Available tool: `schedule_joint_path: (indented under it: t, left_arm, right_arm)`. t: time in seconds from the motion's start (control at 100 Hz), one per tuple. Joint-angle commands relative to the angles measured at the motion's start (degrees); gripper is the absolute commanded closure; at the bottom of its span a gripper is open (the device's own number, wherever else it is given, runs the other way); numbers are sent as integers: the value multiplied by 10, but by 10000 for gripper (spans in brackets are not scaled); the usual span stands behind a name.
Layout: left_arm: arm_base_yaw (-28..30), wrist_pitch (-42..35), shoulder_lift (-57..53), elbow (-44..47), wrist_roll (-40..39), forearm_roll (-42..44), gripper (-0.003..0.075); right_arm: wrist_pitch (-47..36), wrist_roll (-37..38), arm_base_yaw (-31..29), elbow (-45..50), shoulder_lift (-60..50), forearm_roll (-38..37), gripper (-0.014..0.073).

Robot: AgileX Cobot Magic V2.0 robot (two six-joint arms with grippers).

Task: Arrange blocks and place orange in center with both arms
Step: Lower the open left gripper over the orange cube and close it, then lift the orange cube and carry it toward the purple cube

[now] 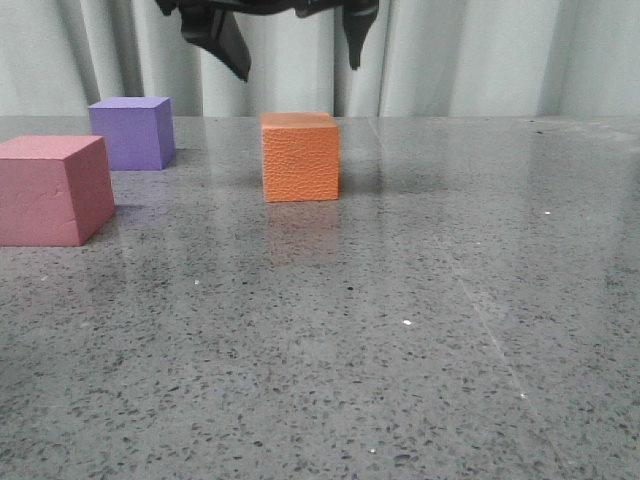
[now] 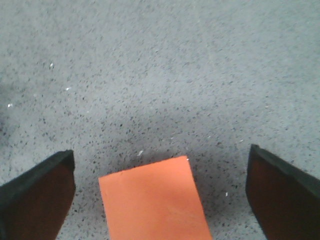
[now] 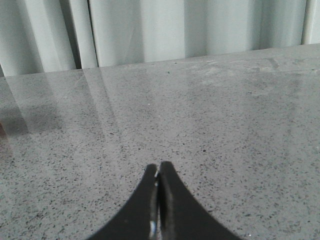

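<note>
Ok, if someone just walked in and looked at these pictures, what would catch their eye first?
The orange cube, bright against the grey table, sitting alone near the middle. Right above it hangs the left gripper, open, its dark fingers spread either side of the cube without touching it. After that, the red-pink cube at the left edge and the purple cube behind it.

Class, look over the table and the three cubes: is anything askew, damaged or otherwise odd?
Nothing stands out. The red-pink cube, purple cube and orange cube sit flat and apart on the speckled table; none looks damaged.
</note>
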Motion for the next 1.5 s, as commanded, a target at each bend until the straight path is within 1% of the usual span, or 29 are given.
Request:
schedule_joint_path:
  t: [0.0, 0.26, 0.57, 0.63, 0.7, 0.77, 0.94, 1.03, 1.13, 1.29, 1.49]
  left_arm:
    - [-4, -13, -21, -19, -16, 16, 69]
    - [-4, 10, 4, -19, -31, 9, 69]
    - [-4, 11, 25, -19, -31, -9, 70]
    - [-4, 11, 26, -19, -31, -11, 80]
    - [-4, 11, 28, -19, -31, -14, 113]
    - [-4, 11, 30, -19, -31, -17, 170]
    - [-4, 9, 30, -19, -31, -21, 363]
    - [-4, 8, 30, -19, -31, -16, 423]
    - [-4, 6, 22, -19, -27, -15, 447]
    - [-4, -3, -9, -19, -25, 3, 449]
    - [-3, 4, -67, -19, -25, 71, 449]
  right_arm:
    - [-47, -6, -2, -8, -1, -1, 661]
    - [-47, -6, -2, -8, -1, -1, 661]
    - [-47, -6, -2, -8, -1, -1, 661]
    - [-47, -6, -2, -8, -1, -1, 661]
    - [-47, -6, -2, -8, -1, -1, 661]
    - [-47, -6, -2, -8, -1, -1, 661]
    - [-47, -6, -2, -8, -1, -1, 661]
    - [-47, -6, -2, -8, -1, -1, 661]
    - [-47, -6, -2, -8, -1, -1, 661]
    - [-47, -6, -2, -8, -1, -1, 661]
    - [-47, -6, -2, -8, -1, -1, 661]
